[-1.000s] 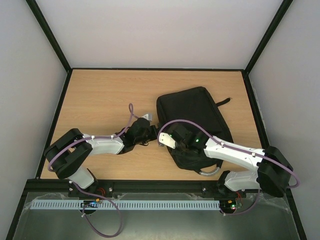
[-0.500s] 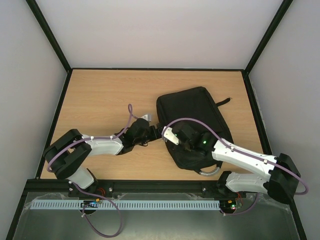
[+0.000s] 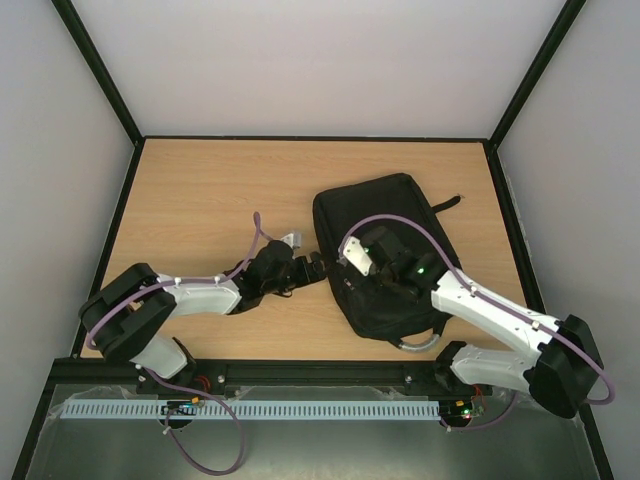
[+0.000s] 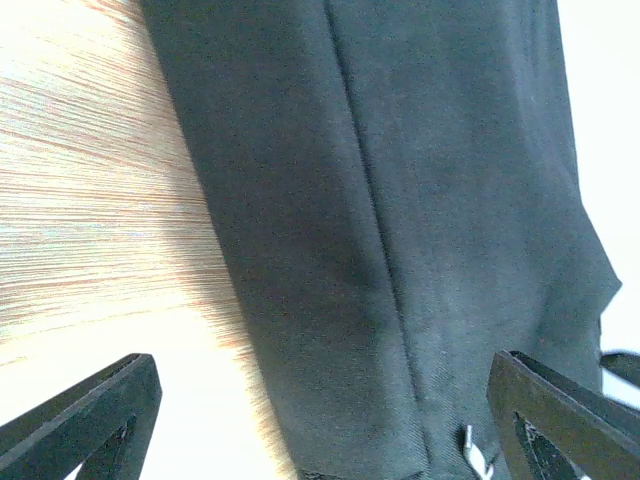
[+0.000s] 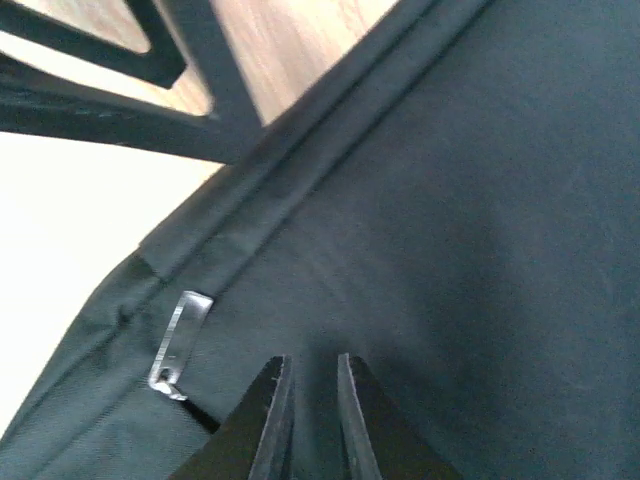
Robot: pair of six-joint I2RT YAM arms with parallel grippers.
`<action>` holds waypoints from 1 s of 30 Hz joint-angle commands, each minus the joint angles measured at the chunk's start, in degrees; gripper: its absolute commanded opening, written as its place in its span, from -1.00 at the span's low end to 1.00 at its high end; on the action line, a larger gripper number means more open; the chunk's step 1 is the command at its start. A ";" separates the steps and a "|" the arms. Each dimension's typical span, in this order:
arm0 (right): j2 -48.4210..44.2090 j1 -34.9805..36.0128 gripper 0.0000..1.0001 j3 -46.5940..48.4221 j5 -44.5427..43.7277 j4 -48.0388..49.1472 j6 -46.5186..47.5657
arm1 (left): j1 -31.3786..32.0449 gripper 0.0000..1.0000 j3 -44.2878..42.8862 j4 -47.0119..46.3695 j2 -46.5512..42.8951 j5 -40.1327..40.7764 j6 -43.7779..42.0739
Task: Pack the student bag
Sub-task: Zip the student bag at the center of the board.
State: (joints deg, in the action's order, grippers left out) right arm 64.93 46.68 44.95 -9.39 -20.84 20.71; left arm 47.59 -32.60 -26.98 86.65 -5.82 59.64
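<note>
The student bag (image 3: pixel 395 235) lies flat on the right half of the table, black, its zip closed. My left gripper (image 3: pixel 312 268) is at the bag's left edge, open wide. In the left wrist view the left gripper (image 4: pixel 322 365) straddles that edge of the bag (image 4: pixel 420 200), with a silver zipper pull (image 4: pixel 478 452) low on the right. My right gripper (image 3: pixel 345 272) hovers over the same edge. In the right wrist view the right gripper (image 5: pixel 312 360) is nearly shut with only a thin slit, nothing in it, just right of the zipper pull (image 5: pixel 178 340).
The wooden table (image 3: pixel 200 200) is boxed in by a black frame and pale walls. A grey handle loop (image 3: pixel 420 343) sticks out at the bag's near end and a black strap (image 3: pixel 448 205) at its far right. The left gripper's fingers (image 5: pixel 150 60) cross the right wrist view.
The right gripper has moved up and right onto the bag, its jaws narrowing. The left gripper has opened at the bag's left edge.
</note>
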 commanded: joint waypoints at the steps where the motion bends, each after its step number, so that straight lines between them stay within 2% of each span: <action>1: -0.06 -3.87 -0.66 1.88 2.16 -3.54 -1.43 | 0.07 0.84 -1.41 -3.82 1.59 -3.14 -0.90; 7: 1.30 -9.19 -0.52 1.06 -1.60 -1.59 -2.25 | 0.05 0.62 -6.74 -4.96 7.97 -5.68 -1.76; 13: 8.65 -12.00 -0.41 0.51 -4.54 2.92 0.44 | 0.05 0.37 -12.10 -3.77 13.44 -6.73 -1.53; 17: 15.66 -12.22 -0.44 2.48 -4.88 5.23 1.22 | 0.00 -0.19 -13.46 -3.68 15.84 -6.57 -1.08; 20: 21.03 -12.22 -0.45 5.05 -3.44 6.29 1.12 | 0.12 -0.74 -12.48 -4.38 15.82 -5.61 0.26; 22: 24.84 -12.22 -0.46 6.95 -2.69 7.08 1.66 | 0.07 -0.95 -11.62 -4.71 15.19 -5.33 0.97; 26: 32.37 -12.22 -0.48 12.22 0.42 6.28 0.99 | 0.05 -0.96 -8.39 -4.14 11.06 -1.83 1.13; 30: 34.55 -11.54 -0.49 16.64 5.74 4.75 -1.85 | 0.09 -0.96 -3.59 -0.81 3.91 4.14 0.77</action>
State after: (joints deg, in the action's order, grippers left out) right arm 93.12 35.07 60.20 -8.54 -16.10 21.43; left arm 46.68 -40.84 -30.85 98.37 -4.40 60.80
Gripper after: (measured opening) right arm 0.258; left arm 0.071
